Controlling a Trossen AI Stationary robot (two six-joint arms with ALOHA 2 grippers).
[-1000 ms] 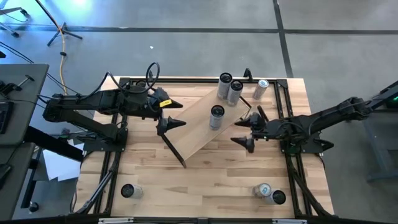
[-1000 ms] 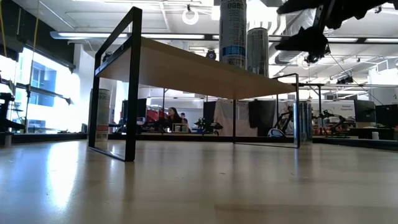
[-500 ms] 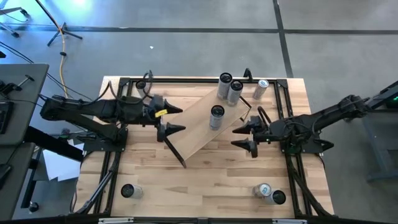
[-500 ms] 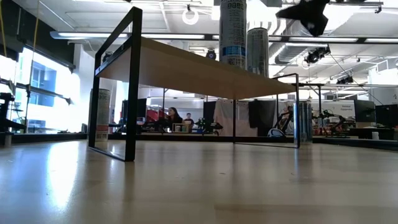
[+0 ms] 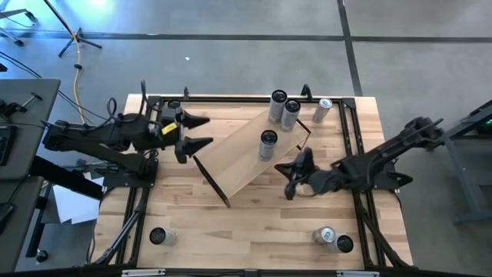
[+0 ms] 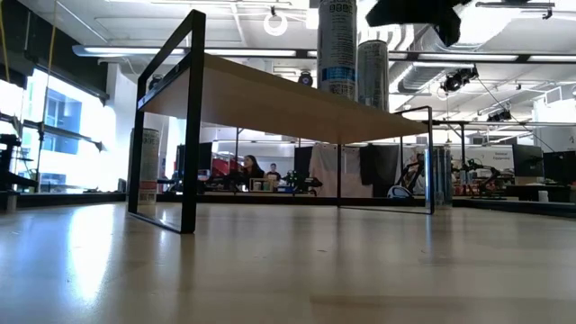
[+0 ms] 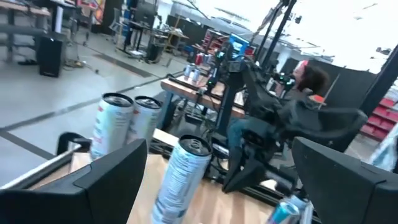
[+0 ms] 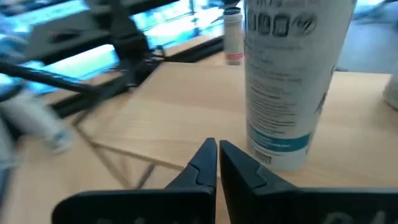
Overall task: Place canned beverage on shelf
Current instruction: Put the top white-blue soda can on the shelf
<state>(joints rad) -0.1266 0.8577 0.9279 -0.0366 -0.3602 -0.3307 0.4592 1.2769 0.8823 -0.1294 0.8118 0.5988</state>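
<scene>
Three cans stand upright on the shelf, so placing looks done here; right gripper clenched empty just beside the shelf edge, left gripper spread, holding nothing, parked over the table.

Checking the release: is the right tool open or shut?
Shut: the right tool shows its fingers pressed together, holding nothing, beside an upright can.

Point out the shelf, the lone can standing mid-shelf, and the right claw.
shelf (image 5: 240,158), high view, bare board.
lone can (image 5: 267,144), high view, side just below its top.
right claw (image 8: 217,155), right wrist view, between shut fingertips.
</scene>
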